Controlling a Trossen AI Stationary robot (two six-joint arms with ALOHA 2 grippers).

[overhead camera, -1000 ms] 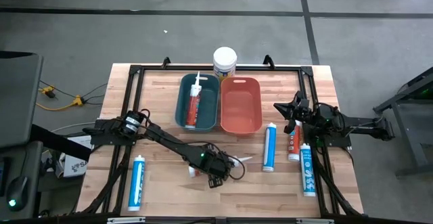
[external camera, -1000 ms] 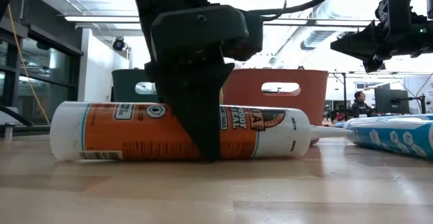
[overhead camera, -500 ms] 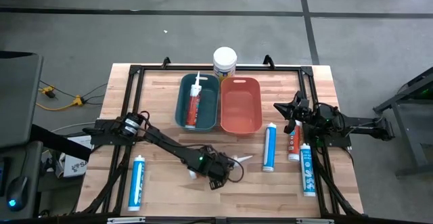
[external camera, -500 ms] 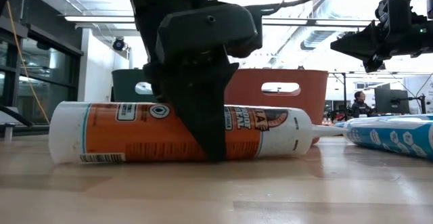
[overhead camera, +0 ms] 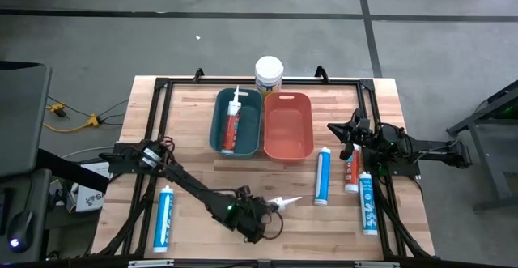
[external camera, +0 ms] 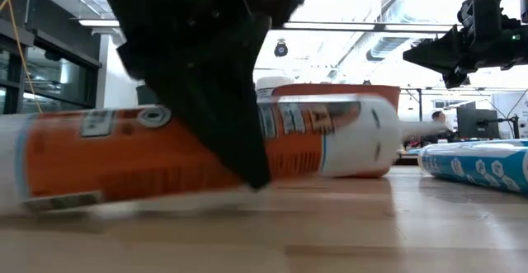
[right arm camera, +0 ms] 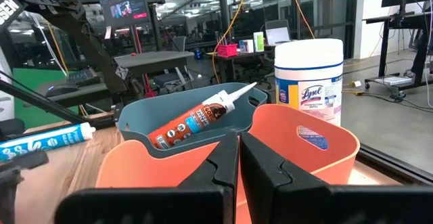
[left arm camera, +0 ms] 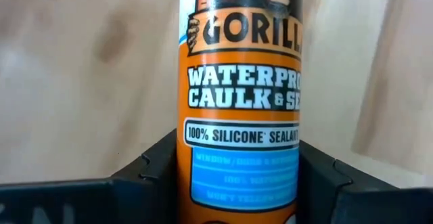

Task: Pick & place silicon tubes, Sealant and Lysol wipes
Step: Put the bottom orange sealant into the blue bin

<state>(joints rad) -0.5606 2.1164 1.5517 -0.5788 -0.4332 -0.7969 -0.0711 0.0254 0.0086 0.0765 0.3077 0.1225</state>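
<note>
An orange-and-white sealant tube [overhead camera: 271, 207] lies crosswise near the table's front middle, with my left gripper [overhead camera: 251, 219] shut on it. In the low view the tube [external camera: 165, 153] is tilted, nozzle end higher. My right gripper [overhead camera: 338, 129] stays shut at the right side, holding nothing. The Lysol wipes [overhead camera: 269, 75] stand upright behind the bins. Another orange tube [overhead camera: 231, 122] lies in the teal bin [overhead camera: 218, 130]. My left gripper pinches the tube's labelled body [left arm camera: 196, 173], about mid-length, between its two fingers [left arm camera: 152, 170], one on each side. The fingers slant downward and lie across the tube. The tube is tilted, nozzle end up; whether its flat end touches the table I cannot tell.
A coral bin [overhead camera: 288, 142] stands beside the teal one. Blue-and-white tubes lie at the front left [overhead camera: 165, 217] and on the right [overhead camera: 322, 176], [overhead camera: 368, 203], next to another orange tube [overhead camera: 351, 169]. A black frame [overhead camera: 162, 86] rims the table.
My left gripper has moved toward the table's near edge and risen a little, keeping its hold on the sealant tube. The tube has gone with it, and has tipped so that its nozzle end stands higher than before.
</note>
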